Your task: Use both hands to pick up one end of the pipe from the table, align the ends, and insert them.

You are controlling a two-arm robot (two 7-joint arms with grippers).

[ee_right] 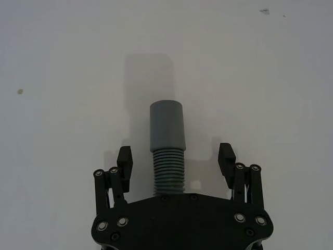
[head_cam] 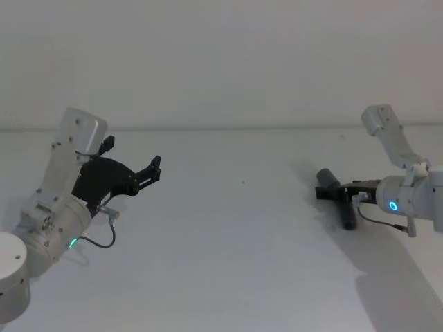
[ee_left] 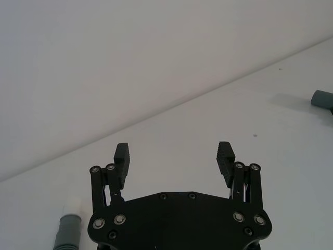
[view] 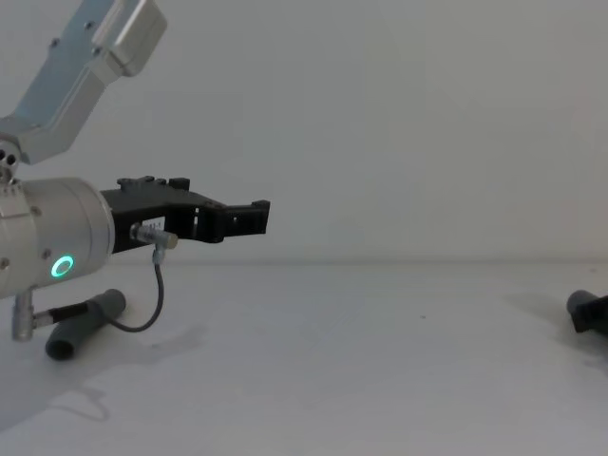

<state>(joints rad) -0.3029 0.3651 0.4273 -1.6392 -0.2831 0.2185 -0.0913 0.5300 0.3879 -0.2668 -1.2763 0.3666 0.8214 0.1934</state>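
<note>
Well apart, two pipe pieces lie on the table, both grippers open

Nearest the robot, on its left side, a short dark grey ribbed tube piece [view: 85, 326] lies flat on the plain matte white table [head_cam: 228, 270]. It sits slanted below the left arm's silver cylindrical wrist [view: 57, 242] with its glowing green ring light. The left wrist view shows this piece's narrower whitish tip [ee_left: 72, 204] sticking out of a smooth grey collar, free of any grip. A thin black cable [view: 157, 294] hangs in a loop from that wrist, close to the piece in the chest view; whether they touch cannot be told.

Just beyond, the black plastic left gripper [head_cam: 131, 156] hovers above the table, pointing toward its middle. Its two fingers [ee_left: 122, 156] are spread wide and hold nothing.

Farther out, on the robot's right, the second dark grey ribbed tube piece [head_cam: 345, 213] also lies on the table, well apart from the first. The black plastic right gripper [ee_right: 176, 155] is down low over it, its fingers parted wide on either side of the ribbed section. A gap shows between each pad and the ribs, so it has no hold on the piece. That piece's smooth grey cuff [ee_right: 167, 125] juts out past the fingertips.

Farthest back, the table's far edge meets a plain white wall [head_cam: 221, 62]
</note>
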